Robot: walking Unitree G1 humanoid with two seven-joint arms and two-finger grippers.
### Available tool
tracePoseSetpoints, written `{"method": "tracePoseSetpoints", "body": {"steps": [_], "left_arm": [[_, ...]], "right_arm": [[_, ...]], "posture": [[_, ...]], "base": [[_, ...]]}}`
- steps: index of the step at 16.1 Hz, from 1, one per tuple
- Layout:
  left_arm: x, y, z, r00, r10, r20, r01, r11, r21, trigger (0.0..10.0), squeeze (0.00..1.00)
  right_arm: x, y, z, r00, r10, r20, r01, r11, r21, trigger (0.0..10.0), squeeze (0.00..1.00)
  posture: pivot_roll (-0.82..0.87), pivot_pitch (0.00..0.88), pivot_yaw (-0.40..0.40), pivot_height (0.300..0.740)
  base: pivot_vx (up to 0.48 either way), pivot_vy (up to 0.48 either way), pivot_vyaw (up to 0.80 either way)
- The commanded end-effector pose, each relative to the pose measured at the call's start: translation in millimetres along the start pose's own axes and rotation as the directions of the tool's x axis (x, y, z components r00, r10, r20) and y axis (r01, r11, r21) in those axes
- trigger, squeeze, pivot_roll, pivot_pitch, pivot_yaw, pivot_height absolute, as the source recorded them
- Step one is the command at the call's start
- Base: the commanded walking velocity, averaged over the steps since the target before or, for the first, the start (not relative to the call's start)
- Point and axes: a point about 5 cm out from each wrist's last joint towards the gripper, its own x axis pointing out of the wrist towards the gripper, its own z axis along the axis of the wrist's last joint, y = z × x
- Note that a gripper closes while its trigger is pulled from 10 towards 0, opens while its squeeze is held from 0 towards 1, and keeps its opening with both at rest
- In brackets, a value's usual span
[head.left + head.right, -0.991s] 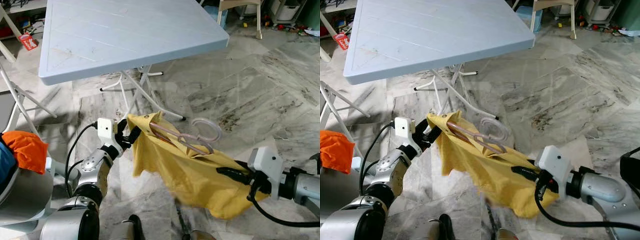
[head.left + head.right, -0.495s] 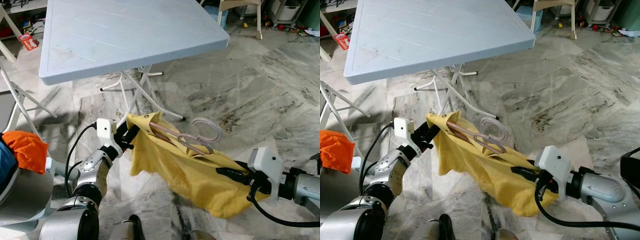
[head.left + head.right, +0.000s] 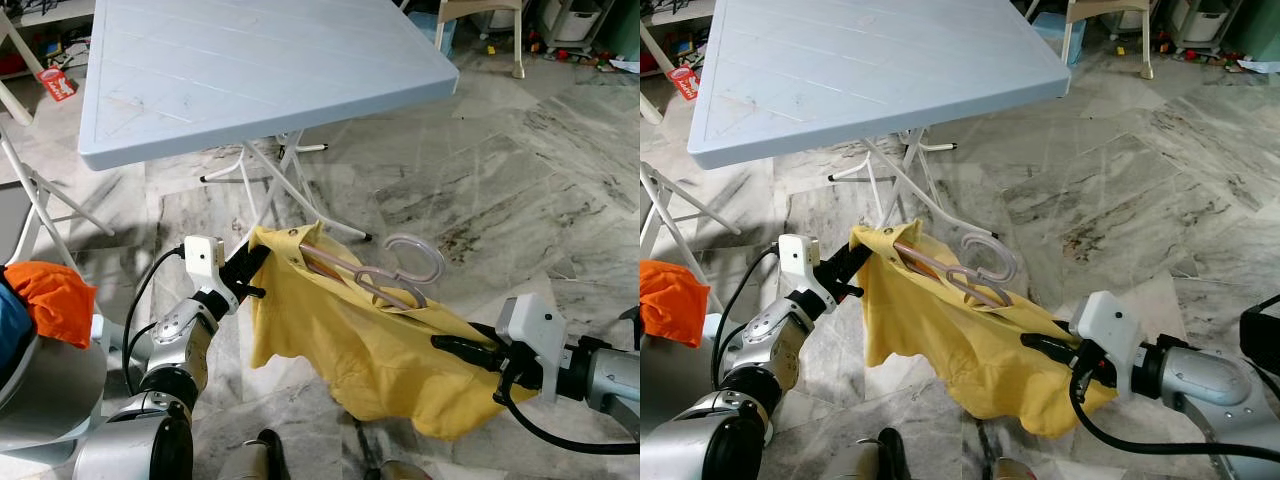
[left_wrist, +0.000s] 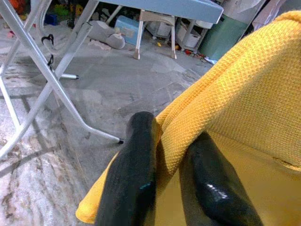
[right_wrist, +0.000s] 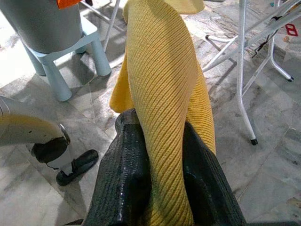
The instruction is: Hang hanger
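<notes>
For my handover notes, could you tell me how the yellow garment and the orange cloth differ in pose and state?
The yellow garment hangs stretched in the air; the orange cloth lies bunched on a grey surface. The yellow garment is pinched by the left end effector and right end effector and carries a hanger; the orange cloth is unheld. Both are bright fabric.

We see two silver, jointed metal arms, each with a white boxy wrist block and looping black cable, ending in a left pincer [image 3: 252, 268] and right pincer [image 3: 462, 349] of long glossy black fingers.

Left tool [image 3: 852, 262] and right tool [image 3: 1042, 349] apparently pinch a yellow shirt [image 3: 940, 335] carrying a hanger [image 3: 965, 270].
</notes>
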Motion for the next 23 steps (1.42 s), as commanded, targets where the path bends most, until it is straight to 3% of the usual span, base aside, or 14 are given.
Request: {"method": "tracePoseSetpoints", "body": {"steps": [1, 2, 5, 8, 10, 13, 15, 17, 20, 23], "left_arm": [[-3.8, 9.5, 2.9, 0.998, 0.064, 0.011, -0.064, 0.998, -0.017, 0.0, 0.0], [-5.4, 13.1, 2.7, 0.995, 0.105, 0.004, -0.105, 0.994, -0.009, 0.0, 0.0], [-27.0, 45.9, 7.7, 0.941, 0.338, 0.014, -0.337, 0.941, -0.026, 0.0, 0.0], [-41.0, 63.2, 12.2, 0.904, 0.427, 0.012, -0.427, 0.904, -0.016, 0.0, 0.0], [-45.5, 68.9, 11.2, 0.875, 0.485, -0.003, -0.485, 0.874, -0.023, 0.0, 0.0], [-41.7, 69.1, 19.2, 0.872, 0.488, 0.036, -0.488, 0.873, -0.018, 0.0, 0.0], [-30.5, 67.7, 38.1, 0.871, 0.478, 0.115, -0.475, 0.878, -0.054, 0.0, 0.0], [-26.5, 69.7, 50.7, 0.858, 0.489, 0.156, -0.485, 0.872, -0.069, 0.0, 0.0], [-22.8, 72.7, 65.7, 0.847, 0.493, 0.196, -0.486, 0.869, -0.086, 0.0, 0.0], [-25.0, 73.2, 57.6, 0.844, 0.511, 0.162, -0.501, 0.859, -0.101, 0.0, 0.0]], "right_arm": [[-5.1, -4.9, 6.9, 0.999, -0.033, 0.018, 0.033, 0.999, -0.025, 10.0, 0.0], [-4.4, -6.3, 5.8, 0.999, -0.049, 0.013, 0.049, 0.998, -0.024, 10.0, 0.0], [-7.0, -8.0, 2.3, 0.997, -0.075, 0.017, 0.075, 0.997, -0.004, 10.0, 0.0], [-22.8, -20.9, -1.1, 0.992, -0.128, 0.024, 0.127, 0.992, 0.013, 10.0, 0.0], [-31.1, -22.7, -2.1, 0.995, -0.104, 0.01, 0.104, 0.994, 0.021, 10.0, 0.0], [-41.8, -25.5, -7.3, 0.994, -0.084, -0.069, 0.083, 0.996, -0.018, 10.0, 0.0], [-56.7, -23.8, -34.3, 0.949, -0.046, -0.311, 0.007, 0.992, -0.126, 10.0, 0.0], [-68.5, -27.1, -47.8, 0.914, -0.065, -0.401, 0.008, 0.99, -0.142, 10.0, 0.0], [-77.1, -30.7, -56.4, 0.879, -0.103, -0.465, 0.018, 0.983, -0.185, 10.0, 0.0], [-78.4, -31.2, -58.0, 0.878, -0.111, -0.466, 0.018, 0.98, -0.199, 10.0, 0.0]], "posture": [[-0.19, 0.197, 0.044, 0.74], [-0.19, 0.197, 0.044, 0.74], [-0.19, 0.2, 0.044, 0.74], [-0.18, 0.198, 0.034, 0.74], [-0.18, 0.196, 0.03, 0.74], [-0.18, 0.193, 0.027, 0.74], [-0.18, 0.193, 0.025, 0.74], [-0.18, 0.192, 0.028, 0.74], [-0.18, 0.191, 0.036, 0.74], [-0.18, 0.187, 0.041, 0.74]], "base": [[0.0, 0.0, 0.0], [0.0, 0.0, 0.0], [0.0, 0.0, 0.0], [0.0, 0.0, 0.0], [0.0, 0.0, 0.0], [0.0, 0.0, 0.0], [0.0, 0.0, 0.0], [0.0, 0.0, 0.0], [0.0, 0.0, 0.0], [0.0, 0.0, 0.0]]}}
